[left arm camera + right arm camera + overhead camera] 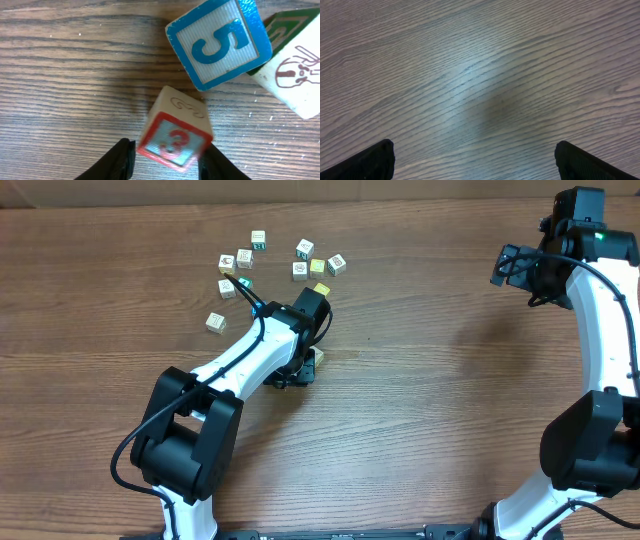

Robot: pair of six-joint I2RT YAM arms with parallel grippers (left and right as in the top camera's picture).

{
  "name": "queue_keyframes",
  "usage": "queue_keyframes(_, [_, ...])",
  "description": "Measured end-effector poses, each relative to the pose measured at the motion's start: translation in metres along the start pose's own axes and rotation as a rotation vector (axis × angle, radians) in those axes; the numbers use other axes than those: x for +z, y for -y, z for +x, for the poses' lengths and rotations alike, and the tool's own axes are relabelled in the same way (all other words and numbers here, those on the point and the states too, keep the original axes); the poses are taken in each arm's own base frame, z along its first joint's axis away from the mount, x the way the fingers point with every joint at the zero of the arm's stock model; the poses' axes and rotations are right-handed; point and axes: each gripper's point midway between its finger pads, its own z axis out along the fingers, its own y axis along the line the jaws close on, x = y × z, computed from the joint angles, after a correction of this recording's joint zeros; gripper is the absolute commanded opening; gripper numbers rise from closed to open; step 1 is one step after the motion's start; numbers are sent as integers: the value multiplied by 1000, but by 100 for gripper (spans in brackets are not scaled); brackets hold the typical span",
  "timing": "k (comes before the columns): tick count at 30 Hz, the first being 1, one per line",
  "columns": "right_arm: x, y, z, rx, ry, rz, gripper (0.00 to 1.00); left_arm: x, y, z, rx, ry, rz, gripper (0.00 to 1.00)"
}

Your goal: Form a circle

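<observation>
At the bottom of the left wrist view, the left end effector (167, 148) straddles the red cube (175, 137), which is marked with a 3. The cube sits tilted and blurred between the fingers (120, 162). One finger touches it and the other is just beside it, so I cannot tell whether it is clenched or only loosely bracketed.

Just beyond it on the table (65, 75) lies the blue cube (218, 42) marked with a 5. Its far corner touches the white cube (292, 75), which carries a violin drawing and has a green side. That blue-and-white pair looks like the start of the circle (265, 67), near the left fingers. The red cube is close to the pair but not yet touching.

Judging from this, the task is roughly midway. Two cubes are together, the red one needs seating against them, and at least one more must close the ring.

Farther out, the overhead view shows loose cubes (300, 269) scattered in an arc past the left arm. Well apart on the far side, the right end effector (475, 155) hangs fully released over bare wood.
</observation>
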Motion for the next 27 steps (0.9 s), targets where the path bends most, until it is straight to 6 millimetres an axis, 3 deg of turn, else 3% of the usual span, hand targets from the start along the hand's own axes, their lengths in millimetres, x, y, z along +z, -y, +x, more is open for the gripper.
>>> queue_keyframes(27, [0, 0, 0, 0, 0, 0, 100, 0, 0, -3, -50, 12, -1, 38])
